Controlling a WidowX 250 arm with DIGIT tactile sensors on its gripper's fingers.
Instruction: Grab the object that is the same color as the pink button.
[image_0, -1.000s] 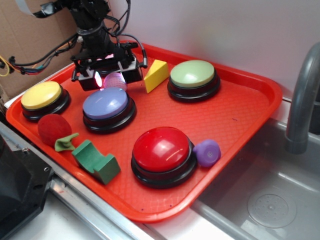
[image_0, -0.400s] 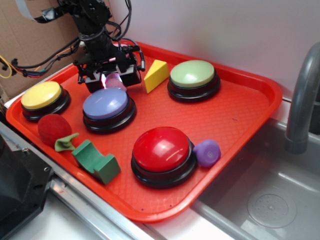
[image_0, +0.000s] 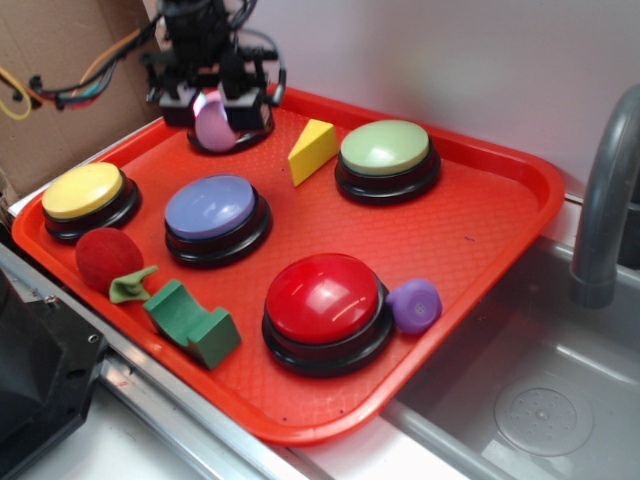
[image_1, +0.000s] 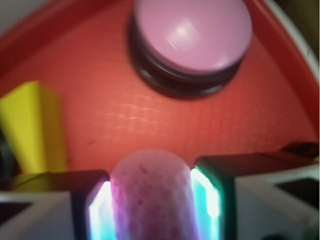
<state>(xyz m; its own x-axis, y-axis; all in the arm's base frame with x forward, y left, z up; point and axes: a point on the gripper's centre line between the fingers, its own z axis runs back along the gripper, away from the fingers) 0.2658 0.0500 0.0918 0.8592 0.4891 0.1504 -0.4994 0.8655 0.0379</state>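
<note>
1. A plain, pale grey-white wall fills the upper middle and upper right of the exterior frame, evenly lit and without marks.
2. In the upper left corner stands brown cardboard, flat and creased.
3. At the right edge a curved grey metal faucet rises and bends out of the frame.
4. Below it, in the lower right, lies a stainless steel sink with a round drain pattern in its floor.
5. Along the lower left runs a pale metal ledge, perhaps the sink's rim.
6. A dark, blurred shape occupies the lower left corner; what it is cannot be told.
</note>
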